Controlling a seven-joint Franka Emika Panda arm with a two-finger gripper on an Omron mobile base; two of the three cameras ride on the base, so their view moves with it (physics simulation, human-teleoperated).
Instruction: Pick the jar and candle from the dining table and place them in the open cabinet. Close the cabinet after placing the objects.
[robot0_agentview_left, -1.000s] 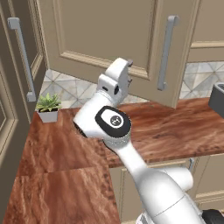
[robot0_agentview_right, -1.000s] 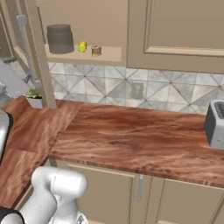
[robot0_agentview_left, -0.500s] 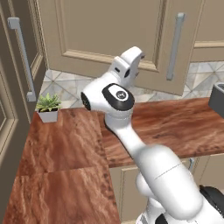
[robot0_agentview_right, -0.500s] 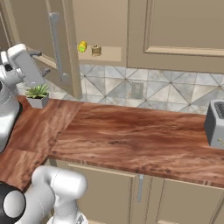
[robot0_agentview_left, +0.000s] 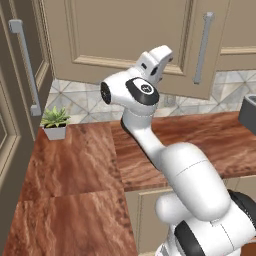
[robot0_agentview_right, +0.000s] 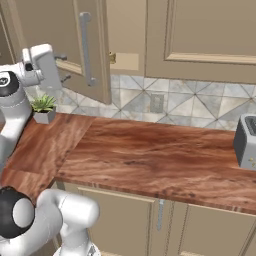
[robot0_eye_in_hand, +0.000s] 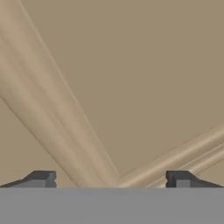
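Note:
The beige cabinet door (robot0_agentview_left: 125, 35) with its long grey handle (robot0_agentview_left: 202, 47) stands partly swung in. My gripper (robot0_agentview_left: 159, 59) is open, empty, and held up against the door's recessed panel. From the right, the gripper (robot0_agentview_right: 63, 67) sits just left of the door (robot0_agentview_right: 92, 47). A narrow gap still shows the tan shelf, where a tiny yellow-tan piece, the candle (robot0_agentview_right: 112, 58), peeks out. The door hides the jar. In the hand view both fingertips (robot0_eye_in_hand: 41, 178) stand wide apart, close to the panel's moulding (robot0_eye_in_hand: 65, 113). The dining table is out of view.
A reddish-brown wood counter (robot0_agentview_right: 160, 155) runs below the cabinet, with a small potted plant (robot0_agentview_left: 55, 122) at its back left and a grey toaster (robot0_agentview_right: 246, 140) at the right. A tall beige unit with a grey handle (robot0_agentview_left: 27, 65) stands at the left.
The cabinet door has swung far toward shut, and my gripper has followed it to the right. The jar and a yellow-green object on the shelf have gone out of sight behind it.

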